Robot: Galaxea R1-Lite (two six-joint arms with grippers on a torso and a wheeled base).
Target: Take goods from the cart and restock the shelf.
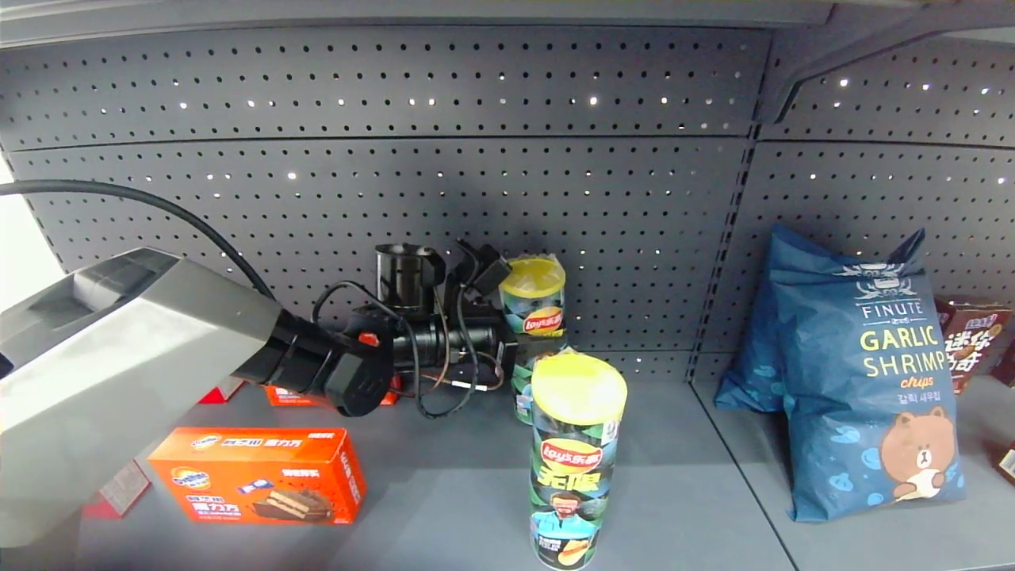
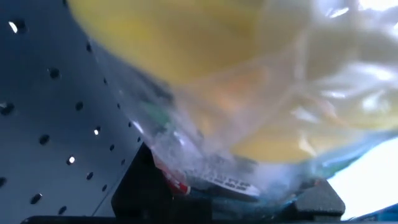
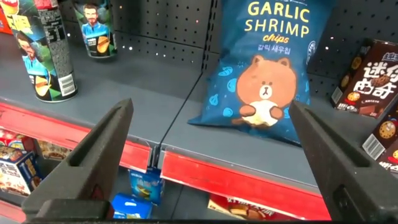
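A tall chips can with a yellow lid (image 1: pixel 534 305) stands upright close to the pegboard at the back of the grey shelf (image 1: pixel 444 484). My left gripper (image 1: pixel 519 349) comes in from the left and is shut on its middle. In the left wrist view the can's lid (image 2: pixel 205 43) and clear wrap are very close, with a dark finger (image 2: pixel 134 186) below. A second, matching can (image 1: pixel 575 468) stands free in front. My right gripper (image 3: pixel 214 168) hangs open and holds nothing, out in front of the shelf's red edge (image 3: pixel 249 180).
An orange biscuit box (image 1: pixel 258 474) lies front left on the shelf. A blue garlic shrimp chips bag (image 1: pixel 864 373) leans at the right, with brown boxes (image 1: pixel 971 337) beyond it. More goods (image 3: pixel 140 186) sit on the shelf below.
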